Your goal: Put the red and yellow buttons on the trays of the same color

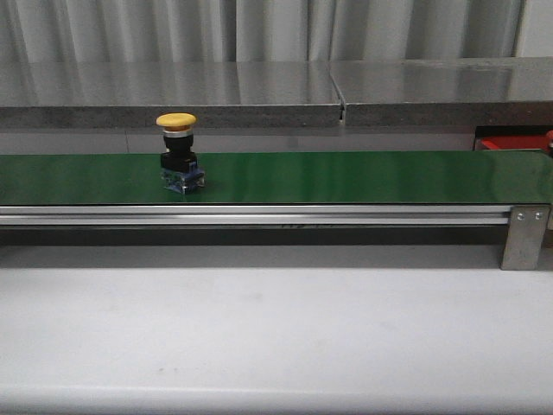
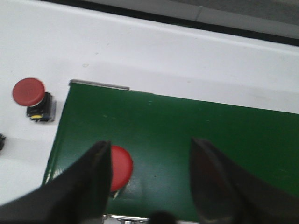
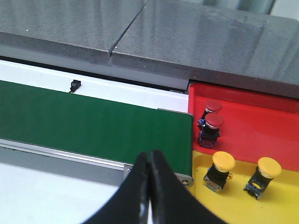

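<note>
A yellow button (image 1: 176, 120) and a red button stand on the green conveyor belt (image 1: 346, 177).
Only wrist views show grippers: left gripper (image 2: 152, 177) jaws spread above a red button (image 2: 121, 167); right gripper (image 3: 149, 175) jaws pressed together, beside filled red tray (image 3: 261, 126) and yellow tray (image 3: 233, 205).

We see a yellow button (image 1: 176, 120) standing upright on a long green belt (image 1: 346, 177) that runs across the whole width, toward its left part. The button has a black body and a clear base. A metal rail (image 1: 259, 213) edges the belt's near side, ending in a bracket (image 1: 524, 237) at right. Behind lies a grey counter (image 1: 259, 86); a red tray (image 1: 514, 143) peeks in at far right. In front we see a white table (image 1: 276, 337).
</note>
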{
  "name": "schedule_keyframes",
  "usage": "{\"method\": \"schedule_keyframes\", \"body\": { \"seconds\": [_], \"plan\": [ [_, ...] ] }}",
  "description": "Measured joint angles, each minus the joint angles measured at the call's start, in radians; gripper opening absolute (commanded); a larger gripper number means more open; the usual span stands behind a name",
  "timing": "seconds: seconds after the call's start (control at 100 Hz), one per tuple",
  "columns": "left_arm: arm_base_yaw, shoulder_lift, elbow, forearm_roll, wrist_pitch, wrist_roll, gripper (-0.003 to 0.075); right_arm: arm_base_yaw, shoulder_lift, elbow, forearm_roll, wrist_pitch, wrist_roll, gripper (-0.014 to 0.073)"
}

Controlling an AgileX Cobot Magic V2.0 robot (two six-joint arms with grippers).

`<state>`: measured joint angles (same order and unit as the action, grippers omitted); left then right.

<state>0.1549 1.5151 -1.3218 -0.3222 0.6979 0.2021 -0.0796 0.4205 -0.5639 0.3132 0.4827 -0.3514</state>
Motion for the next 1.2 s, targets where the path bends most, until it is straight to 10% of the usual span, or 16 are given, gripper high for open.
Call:
{"method": "schedule_keyframes", "body": {
  "seconds": [0.06,0.58,1.2],
  "plan": [
    [-0.032,-0.029,0.0,0.004,0.01,0.007,-0.0021,0.0,0.0,0.0,0.0,0.0,0.0,-0.0118],
    [-0.241,-0.307,0.162,0.023,0.015,0.016,-0.002,0.0,0.0,0.0,0.0,0.0,0.0,-0.0118],
    [-0.265,-0.904,0.557,0.019,-0.024,0.018,-0.002,0.062,0.036,-0.017,0.0,0.035,0.0,-0.0117]
  ]
}}
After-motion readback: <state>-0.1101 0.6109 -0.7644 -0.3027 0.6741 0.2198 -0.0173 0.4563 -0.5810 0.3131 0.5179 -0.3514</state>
